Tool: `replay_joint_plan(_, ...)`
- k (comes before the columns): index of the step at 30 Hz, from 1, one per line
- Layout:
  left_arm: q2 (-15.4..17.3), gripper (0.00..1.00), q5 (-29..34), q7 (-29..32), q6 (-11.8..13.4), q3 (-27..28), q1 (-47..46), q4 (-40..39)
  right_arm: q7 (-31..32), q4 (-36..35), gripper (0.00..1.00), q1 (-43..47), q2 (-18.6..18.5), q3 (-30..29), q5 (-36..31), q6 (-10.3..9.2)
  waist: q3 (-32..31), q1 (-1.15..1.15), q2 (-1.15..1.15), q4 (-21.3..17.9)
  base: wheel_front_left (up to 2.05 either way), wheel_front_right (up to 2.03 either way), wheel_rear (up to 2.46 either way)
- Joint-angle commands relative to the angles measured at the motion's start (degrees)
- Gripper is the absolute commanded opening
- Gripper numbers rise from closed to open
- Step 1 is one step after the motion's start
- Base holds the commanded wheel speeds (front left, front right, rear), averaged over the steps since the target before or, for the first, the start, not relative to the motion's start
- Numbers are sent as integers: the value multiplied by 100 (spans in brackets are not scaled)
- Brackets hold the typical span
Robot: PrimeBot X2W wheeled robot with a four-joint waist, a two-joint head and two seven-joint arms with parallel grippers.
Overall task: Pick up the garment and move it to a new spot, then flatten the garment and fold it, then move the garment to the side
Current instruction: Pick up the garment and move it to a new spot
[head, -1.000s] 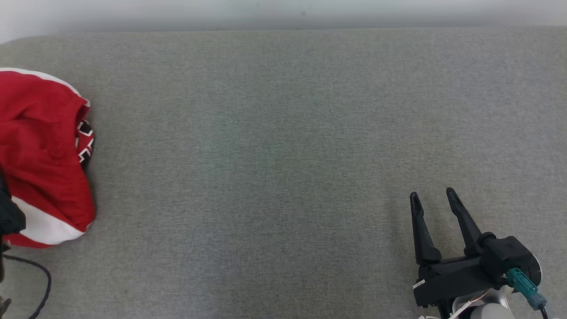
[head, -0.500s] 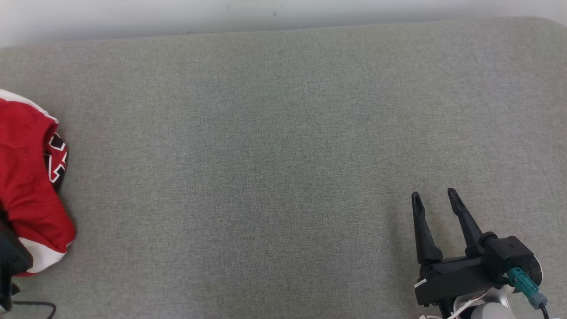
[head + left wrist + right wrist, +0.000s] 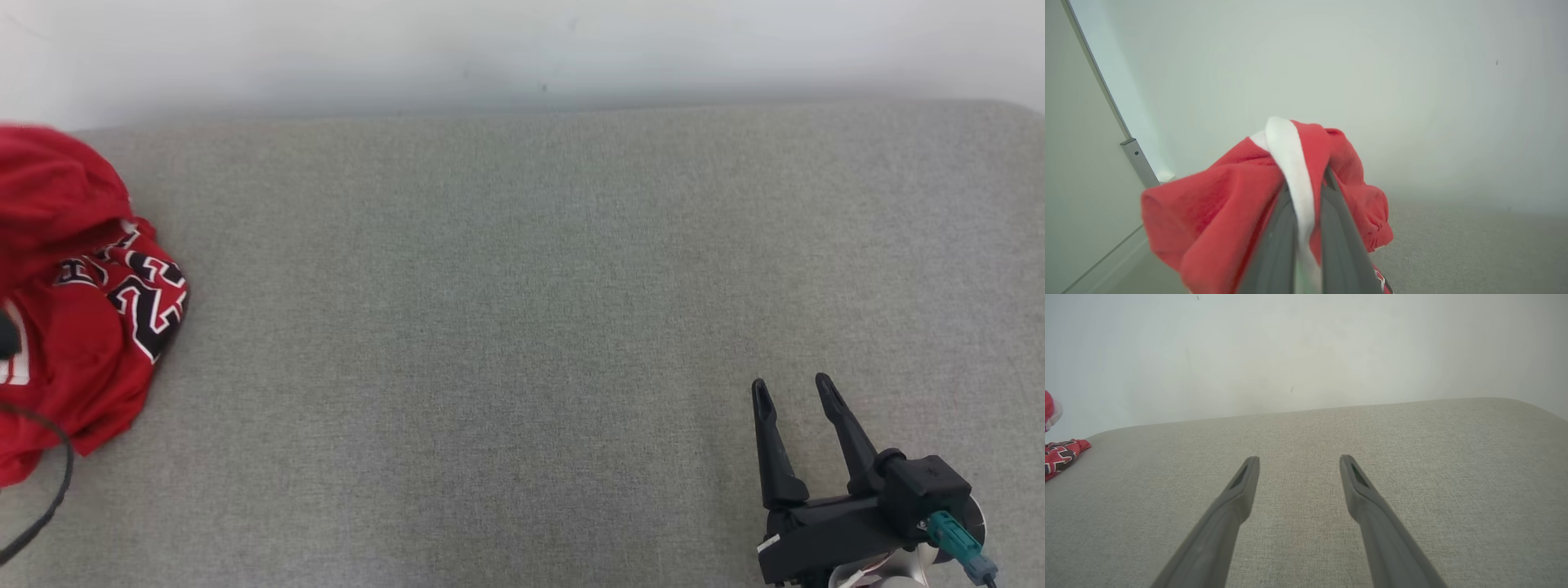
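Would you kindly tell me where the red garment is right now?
The red garment is bunched at the far left of the head view, at the left end of the grey cushion, pinched in the shut left gripper.

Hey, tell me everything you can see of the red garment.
The red garment is soft, crumpled cloth with white bands and black-and-white lettering. It is bunched at the left edge of the grey fabric surface. The left end effector is shut on a fold, a white band pinched between its fingers; lower folds seem to touch the surface.
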Motion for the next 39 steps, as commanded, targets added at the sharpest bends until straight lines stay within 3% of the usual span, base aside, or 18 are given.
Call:
replay_joint_plan(1, 34, 0, 43, -11, -6, -11, -75, -63, -24, 4, 100, 35, -6, 9, 22, -12, -126, 0, 1, 54, 0, 0, 0)
replay_joint_plan(4, 50, 0, 133, 38, -106, -183, -269, -585, -81, 94, 100, 35, -6, 45, 101, -12, -188, 0, 1, -11, 0, 0, 0)
replay_joint_plan(11, -266, 0, 165, 390, -148, -648, -701, -1855, -210, 307, 100, -8, -7, 151, 311, -12, -261, 0, 1, -411, 0, 0, 0)
replay_joint_plan(20, -1152, 0, 141, 705, -151, -1520, -946, -2766, -294, 507, 100, -66, -5, 187, 393, -12, -372, 0, 1, -1192, 0, 0, 0)
replay_joint_plan(26, -1962, 0, 6, 636, -145, -2116, -654, -2624, -310, 554, 100, -52, -5, 171, 439, -12, -360, 0, 1, -1550, 0, 0, 0)
replay_joint_plan(29, -2202, 0, -126, 504, -111, -2289, -457, -2389, -310, 573, 100, -138, -3, 240, 473, -12, -272, 0, 1, -1694, 0, 0, 0)
replay_joint_plan(34, -2384, 0, -335, 209, -50, -2492, 32, -1916, -304, 534, 100, -221, -3, 282, 537, -12, -73, 0, 1, -1904, 0, 0, 0)
replay_joint_plan(39, -2350, 0, -323, -112, -7, -2542, 525, -1192, -305, 579, 100, -329, -7, 363, 605, -12, 145, 0, 1, -2021, 0, 0, 0)
